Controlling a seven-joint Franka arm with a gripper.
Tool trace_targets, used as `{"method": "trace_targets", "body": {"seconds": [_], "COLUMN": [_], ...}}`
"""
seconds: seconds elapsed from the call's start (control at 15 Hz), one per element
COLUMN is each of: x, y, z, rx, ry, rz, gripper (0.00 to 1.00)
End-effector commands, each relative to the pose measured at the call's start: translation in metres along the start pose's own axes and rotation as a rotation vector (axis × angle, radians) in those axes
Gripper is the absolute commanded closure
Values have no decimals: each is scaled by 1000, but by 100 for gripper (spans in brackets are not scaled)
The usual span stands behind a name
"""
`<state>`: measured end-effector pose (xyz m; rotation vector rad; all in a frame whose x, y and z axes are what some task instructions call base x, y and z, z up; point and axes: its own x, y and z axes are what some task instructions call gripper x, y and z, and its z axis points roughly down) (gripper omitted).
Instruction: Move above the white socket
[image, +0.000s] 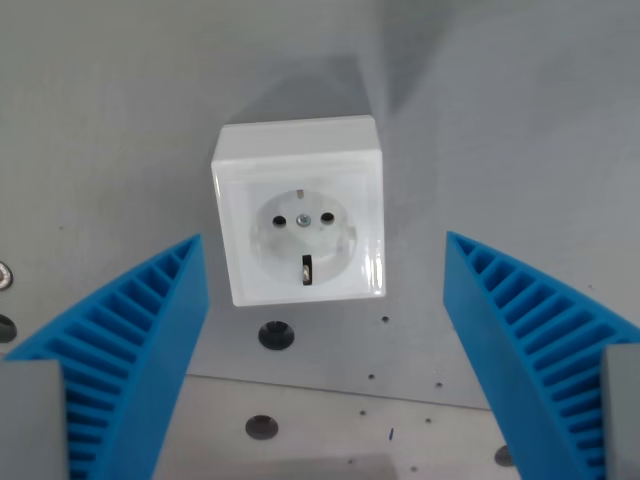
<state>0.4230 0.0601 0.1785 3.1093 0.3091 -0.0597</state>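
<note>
The white socket (298, 210) sits face-up on the grey counter (110, 110), a little above and left of the middle of the wrist view, its round recess showing two pin holes and a dark slot toward six o'clock. The blue ribbed fingers (135, 345) stand wide apart with nothing between them, one rising from about eight o'clock and the other from about four o'clock, and the socket lies toward twelve o'clock of the gap, touching neither. A dark round hole (276, 335) in the counter lies just beside the socket's six o'clock edge.
</note>
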Motion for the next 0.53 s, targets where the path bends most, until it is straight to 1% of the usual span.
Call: {"method": "trace_targets", "body": {"seconds": [0.07, 0.27, 0.53], "x": [-5, -6, -8], "y": [-4, -6, -8], "z": [9, 13, 17], "rx": [-20, -23, -25], "ry": [99, 102, 104], "rz": [-50, -48, -43], "gripper": [0, 0, 0]}}
